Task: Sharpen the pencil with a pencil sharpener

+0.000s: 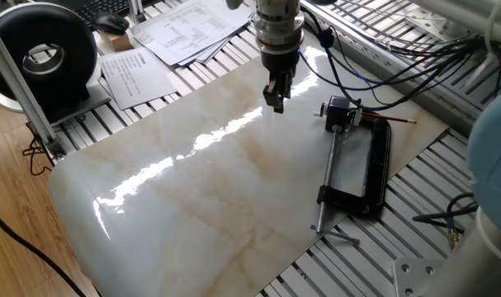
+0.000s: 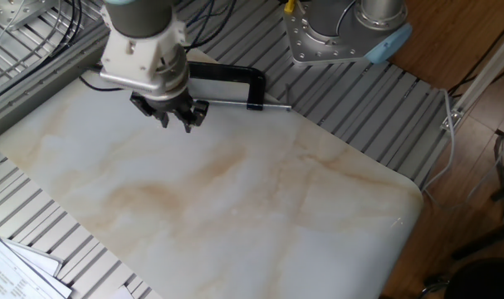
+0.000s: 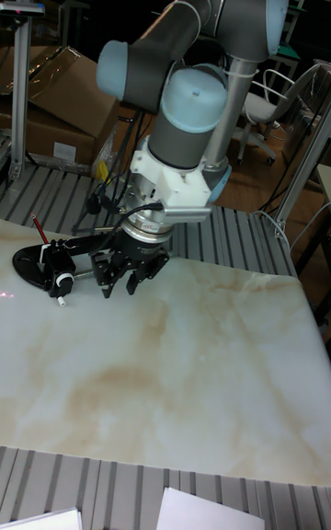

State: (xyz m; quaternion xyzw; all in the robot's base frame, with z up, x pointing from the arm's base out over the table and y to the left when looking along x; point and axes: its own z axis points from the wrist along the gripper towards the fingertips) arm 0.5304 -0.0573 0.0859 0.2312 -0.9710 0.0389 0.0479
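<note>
- The gripper [image 1: 273, 101] hangs above the marble tabletop [image 1: 200, 198], jaws spread apart and holding nothing.
- The pencil sharpener [image 1: 341, 113] is held in a black clamp [image 1: 374, 169] near the tabletop's edge.
- The pencil [image 1: 392, 120] pokes out of the sharpener, well apart from the gripper.

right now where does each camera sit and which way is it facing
One fixed view: high, off one corner, looking down at the slab; end effector and cables show.
The other fixed view: high, opposite side; end effector, arm base.
Tall fixed view: low at the slab's edge; whole arm.
All share the clamp.
</note>
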